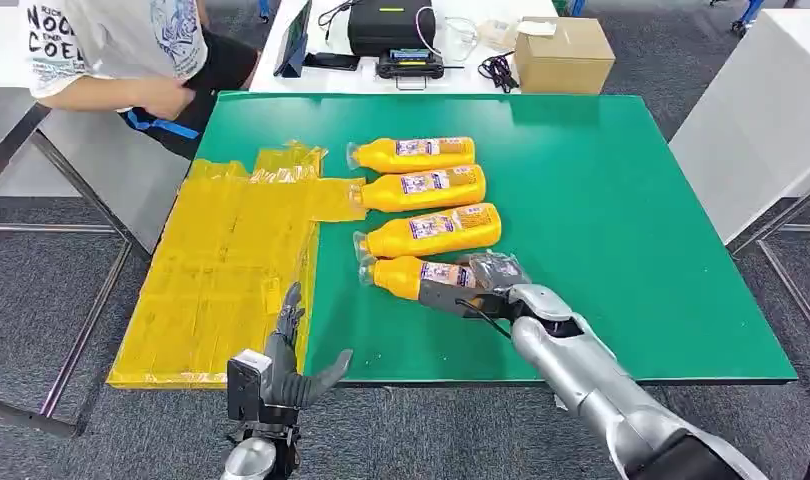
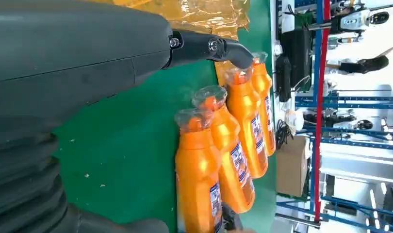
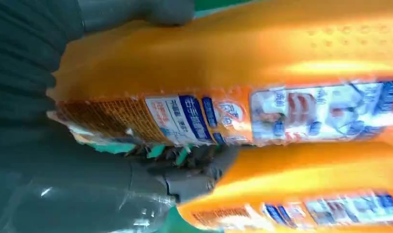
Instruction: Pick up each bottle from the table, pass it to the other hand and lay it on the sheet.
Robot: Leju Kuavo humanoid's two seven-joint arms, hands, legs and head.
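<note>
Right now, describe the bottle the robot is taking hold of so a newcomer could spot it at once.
On the green table, four orange bottles lie side by side in a row just right of the yellow sheet, caps pointing toward it. The one meant is the nearest bottle, at the robot's end of the row. Unlike its neighbours, it has the right hand wrapped around its base end.
</note>
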